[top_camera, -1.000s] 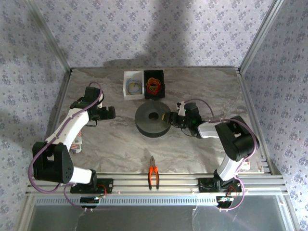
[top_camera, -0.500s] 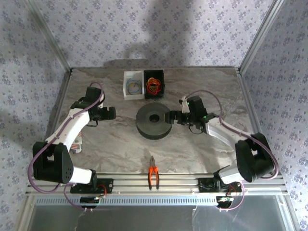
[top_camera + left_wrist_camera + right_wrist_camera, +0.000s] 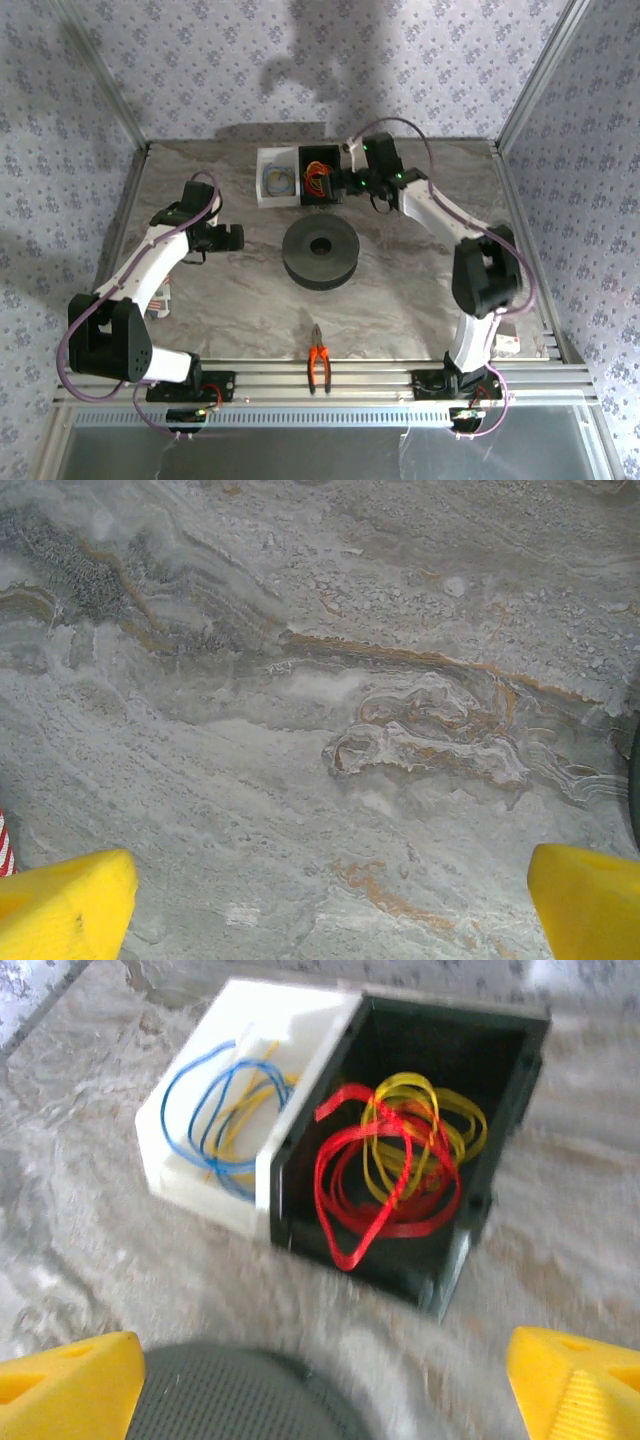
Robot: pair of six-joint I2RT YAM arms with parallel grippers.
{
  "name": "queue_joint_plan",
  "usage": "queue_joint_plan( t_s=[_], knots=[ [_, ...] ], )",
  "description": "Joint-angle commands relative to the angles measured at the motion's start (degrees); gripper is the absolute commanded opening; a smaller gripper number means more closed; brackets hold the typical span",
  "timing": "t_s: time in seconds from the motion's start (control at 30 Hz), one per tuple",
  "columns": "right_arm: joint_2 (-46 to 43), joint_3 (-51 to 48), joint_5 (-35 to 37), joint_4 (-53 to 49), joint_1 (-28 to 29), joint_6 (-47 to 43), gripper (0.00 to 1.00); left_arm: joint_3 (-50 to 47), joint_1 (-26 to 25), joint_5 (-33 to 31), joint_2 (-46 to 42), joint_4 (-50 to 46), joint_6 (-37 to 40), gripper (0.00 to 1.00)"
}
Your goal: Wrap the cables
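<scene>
Red cables (image 3: 395,1225) in black box (image 3: 440,1045), spool (image 3: 296,256) nearby

one white bin (image 3: 278,202), one black bin (image 3: 320,149), one spool (image 3: 320,266), one pliers (image 3: 319,362)

Grey marbled bench (image 3: 320,680) with rust-brown veins, left gripper (image 3: 328,908) low in frame — yellow fingertips (image 3: 65,905) spread wide, bench showing between

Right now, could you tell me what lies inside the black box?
Inside the black box, red cable loops and a yellow wire coil overlap; anything beneath them is hidden.
</scene>
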Motion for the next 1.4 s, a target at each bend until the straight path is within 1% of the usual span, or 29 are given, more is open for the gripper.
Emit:
queue_joint_plan(
  t_s=[0.0,0.13,0.23,0.37,0.47,0.6,0.67,0.83,0.9,1.07,1.33,1.37],
  knots=[
    [8.5,11.6,-1.1,-5.6,-0.4,-5.9,0.89,2.2,-0.6,-0.3,-1.4,-1.4,0.4,1.00],
    [19.1,25.7,-3.8,-10.6,-0.9,-8.6,0.74,2.0,-0.8,-0.4,-1.4,-1.2,0.6,1.00],
    [25.2,34.1,-5.2,-14.2,-1.1,-10.3,0.68,1.6,-0.8,-0.5,-1.3,-1.1,0.8,1.00],
    [31.0,41.7,-6.1,-16.9,-1.2,-12.3,0.59,1.5,-0.8,-0.7,-1.2,-0.9,0.9,1.00],
    [33.7,44.8,-7.1,-17.1,-1.1,-13.2,0.54,1.7,-0.8,-0.6,-0.9,-0.7,0.9,1.00],
    [36.1,47.3,-10.2,-17.7,-1.6,-13.2,0.51,1.6,-0.8,-0.8,-1.2,-0.9,1.1,1.00],
    [36.6,47.4,-11.8,-17.5,-1.8,-13.0,0.50,1.5,-0.8,-1.1,-1.4,-0.9,1.2,1.00],
    [37.7,47.3,-16.0,-17.2,-2.4,-12.0,0.44,1.4,-0.8,-1.3,-1.6,-1.0,1.3,1.00],
    [37.9,47.3,-17.0,-17.1,-2.5,-11.9,0.37,1.4,-0.8,-1.3,-1.7,-1.0,1.3,1.00],
    [37.8,47.4,-17.0,-17.2,-2.6,-11.8,0.26,1.6,-0.8,-1.4,-1.9,-1.3,1.5,1.00],
    [35.2,47.5,-16.2,-17.8,-2.3,-13.1,0.00,1.8,-0.8,-1.7,-2.3,-1.5,1.6,1.00],
    [34.5,47.5,-16.1,-17.8,-2.2,-13.5,0.00,1.8,-0.8,-1.7,-2.3,-1.5,1.6,1.00]
  ],
)
